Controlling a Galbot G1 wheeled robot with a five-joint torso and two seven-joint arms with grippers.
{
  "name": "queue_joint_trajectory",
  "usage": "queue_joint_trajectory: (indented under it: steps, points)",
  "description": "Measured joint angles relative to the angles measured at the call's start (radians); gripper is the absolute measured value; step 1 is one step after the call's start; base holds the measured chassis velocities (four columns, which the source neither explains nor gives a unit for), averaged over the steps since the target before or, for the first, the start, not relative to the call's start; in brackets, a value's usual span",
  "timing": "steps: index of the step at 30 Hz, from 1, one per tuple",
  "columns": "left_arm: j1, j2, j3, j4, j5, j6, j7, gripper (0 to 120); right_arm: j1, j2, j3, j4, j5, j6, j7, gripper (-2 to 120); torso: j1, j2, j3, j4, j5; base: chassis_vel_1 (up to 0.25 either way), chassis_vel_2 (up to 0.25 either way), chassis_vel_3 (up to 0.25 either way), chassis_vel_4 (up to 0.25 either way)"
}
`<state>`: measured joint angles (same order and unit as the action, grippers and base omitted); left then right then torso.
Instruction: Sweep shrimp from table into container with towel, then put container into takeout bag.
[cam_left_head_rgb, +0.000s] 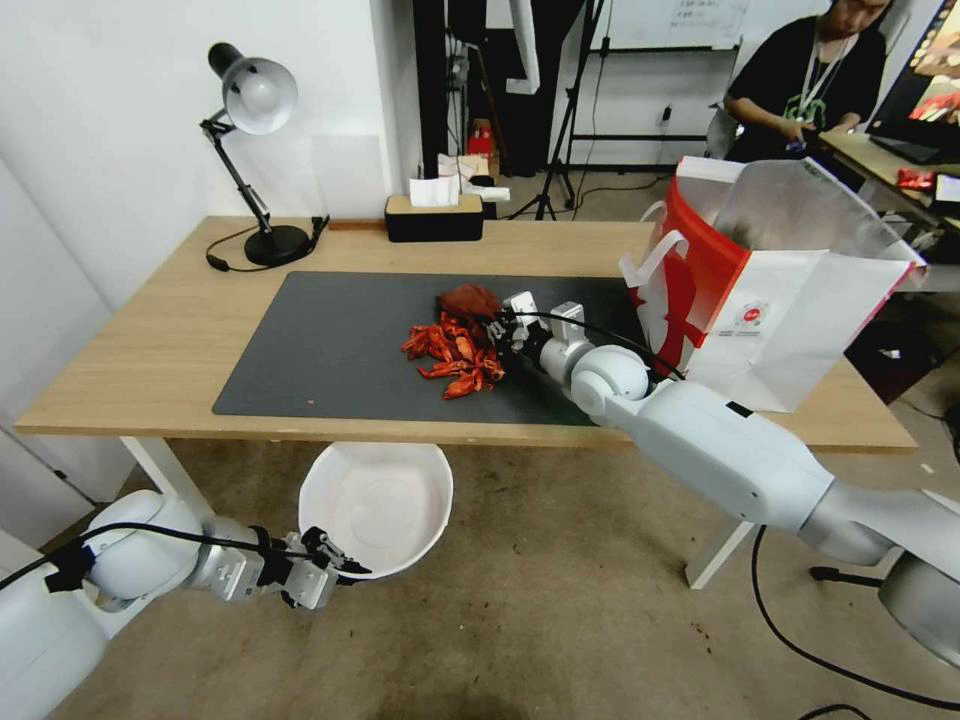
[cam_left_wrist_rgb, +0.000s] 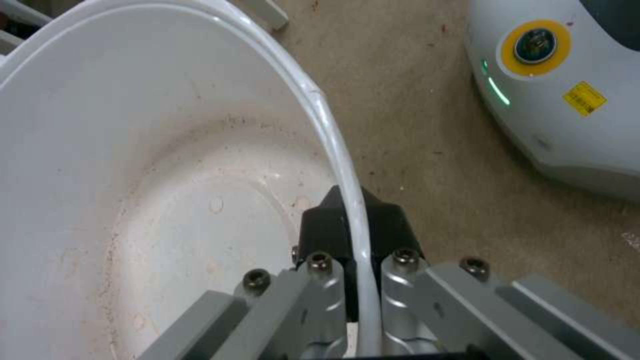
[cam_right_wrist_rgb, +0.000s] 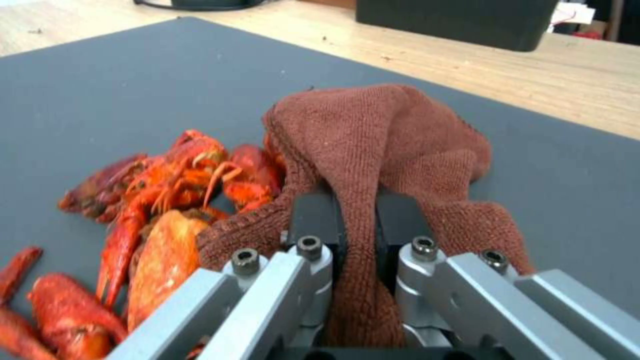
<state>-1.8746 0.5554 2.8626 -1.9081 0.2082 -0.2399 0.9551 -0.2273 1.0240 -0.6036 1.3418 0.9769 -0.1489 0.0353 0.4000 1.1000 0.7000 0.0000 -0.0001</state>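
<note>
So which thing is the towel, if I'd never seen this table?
Find the dark grey mat on the table. Near its middle lies a heap of red-orange shrimp; the towel is the soft rust-brown cloth beside it, pinched in the right pincer. It is duller and fuzzier than the glossy shells.

we see our right gripper (cam_left_head_rgb: 497, 327) over the mat (cam_left_head_rgb: 330, 345), pinching the towel (cam_left_head_rgb: 470, 299) beside the shrimp (cam_left_head_rgb: 455, 355). our left gripper (cam_left_head_rgb: 340, 565) grips the bowl (cam_left_head_rgb: 376, 507) below the table's (cam_left_head_rgb: 150, 350) front edge. the bag (cam_left_head_rgb: 770, 290) stands near the right edge.
</note>
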Motion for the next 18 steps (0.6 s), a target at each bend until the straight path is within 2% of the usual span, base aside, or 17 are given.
queue_joint_trajectory:
  steps: [18]
  points:
    - [0.018, -0.005, 0.0, -0.019, -0.001, 0.002, 0.0, 0, -0.052, -0.044, -0.025, 0.123, 0.002, -0.017, 0.033, 4, 0.0, 0.0, 0.0, 0.0, 0.0, 0.0, 0.0, 0.0, 0.0]
